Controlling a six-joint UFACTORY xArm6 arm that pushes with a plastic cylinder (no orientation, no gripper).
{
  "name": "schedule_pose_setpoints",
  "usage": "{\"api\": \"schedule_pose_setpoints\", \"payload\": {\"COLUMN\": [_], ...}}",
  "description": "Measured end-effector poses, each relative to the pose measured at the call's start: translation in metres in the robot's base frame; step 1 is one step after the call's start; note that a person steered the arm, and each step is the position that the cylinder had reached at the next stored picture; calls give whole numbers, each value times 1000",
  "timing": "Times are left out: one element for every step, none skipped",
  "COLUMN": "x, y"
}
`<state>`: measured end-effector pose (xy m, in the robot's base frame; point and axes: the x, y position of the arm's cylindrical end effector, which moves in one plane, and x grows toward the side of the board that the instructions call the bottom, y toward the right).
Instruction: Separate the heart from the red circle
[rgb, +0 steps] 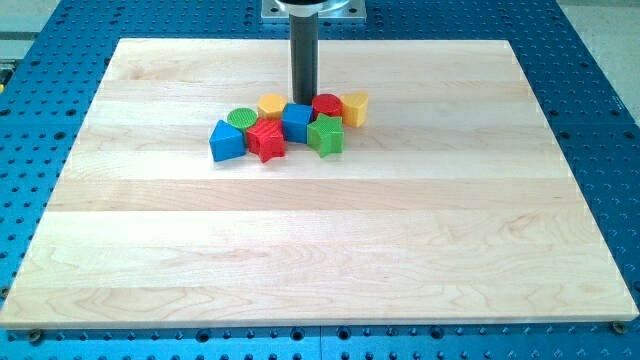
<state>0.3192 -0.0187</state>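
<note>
My rod hangs straight down from its mount at the view's top, dark and upright (no tilt that I can make out). My tip (302, 103) sits low at the board's far side, left of centre.

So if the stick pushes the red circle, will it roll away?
Probably not. The red circle lies flat like a short puck, so it should slide, not roll. It looks small and light, so it likely moves easily. The yellow heart and blue cube sit against it, so they may shift too.
</note>
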Motion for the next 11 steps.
{"api": "schedule_pose_setpoints", "payload": {"x": [-1,25,28,26,24,24,24,24,24,28,28], "y": [-19,-24,-22,1,31,64,111,146,155,185,171]}}
